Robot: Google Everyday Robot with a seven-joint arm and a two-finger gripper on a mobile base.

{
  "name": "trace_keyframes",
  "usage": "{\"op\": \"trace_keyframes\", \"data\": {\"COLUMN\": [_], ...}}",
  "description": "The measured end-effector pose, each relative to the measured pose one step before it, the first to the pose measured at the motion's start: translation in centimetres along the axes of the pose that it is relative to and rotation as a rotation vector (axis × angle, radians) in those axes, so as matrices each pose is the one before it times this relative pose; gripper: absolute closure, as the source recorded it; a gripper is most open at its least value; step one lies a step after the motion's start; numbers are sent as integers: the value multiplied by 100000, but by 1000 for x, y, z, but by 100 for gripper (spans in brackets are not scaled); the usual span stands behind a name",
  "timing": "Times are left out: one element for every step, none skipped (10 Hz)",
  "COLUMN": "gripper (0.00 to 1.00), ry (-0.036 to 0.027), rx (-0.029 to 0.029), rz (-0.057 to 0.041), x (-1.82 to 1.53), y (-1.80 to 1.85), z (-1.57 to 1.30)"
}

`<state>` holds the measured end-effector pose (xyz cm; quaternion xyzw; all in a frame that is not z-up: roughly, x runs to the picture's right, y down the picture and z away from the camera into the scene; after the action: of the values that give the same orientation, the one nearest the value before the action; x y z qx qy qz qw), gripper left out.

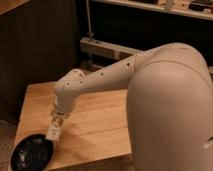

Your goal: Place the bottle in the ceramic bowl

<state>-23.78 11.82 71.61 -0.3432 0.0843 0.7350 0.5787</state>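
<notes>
Your gripper (56, 120) holds the bottle (53, 131) at the edge of the bowl (31, 152).

You have the gripper clenched on the bottle's top end, so the bottle hangs beneath it toward 6 o'clock, leaning slightly, with its lower end by the bowl's rim at about 1 o'clock. Gripping from above leaves the body free to go down into the bowl. The bowl sits at 7 o'clock from the gripper, on that corner of the table (95, 120). The arm (100, 80) reaches in from 2 o'clock, clear of the drop. The bottle does not look centred yet, so you probably need a short move toward 7 o'clock before letting go.
</notes>
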Motion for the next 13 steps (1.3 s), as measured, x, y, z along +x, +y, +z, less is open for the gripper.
{"op": "trace_keyframes", "data": {"gripper": [100, 100, 100, 100, 100, 100, 100, 100, 100, 100, 100, 100, 100], "ry": [86, 622, 420, 891, 1891, 1485, 2069, 940, 297, 254, 82, -215, -136], "rx": [-1316, -1659, -2406, -3502, -5976, -4357, -4989, -4223, -3516, -3627, -1449, -803, -28], "rz": [-1938, -2451, -1621, -2850, -4691, -3770, -5873, -5102, -3760, -4057, -1531, -654, 21], "x": [293, 448, 97, 98, 442, 292, 533, 189, 62, 69, 39, -50, -33], "y": [783, 966, 327, 273, 551, 165, 690, 470, 276, 600, 229, 42, -18], "z": [269, 423, 374, 358, 499, 318, 430, 82, -88, 42, 17, -98, -74]}}
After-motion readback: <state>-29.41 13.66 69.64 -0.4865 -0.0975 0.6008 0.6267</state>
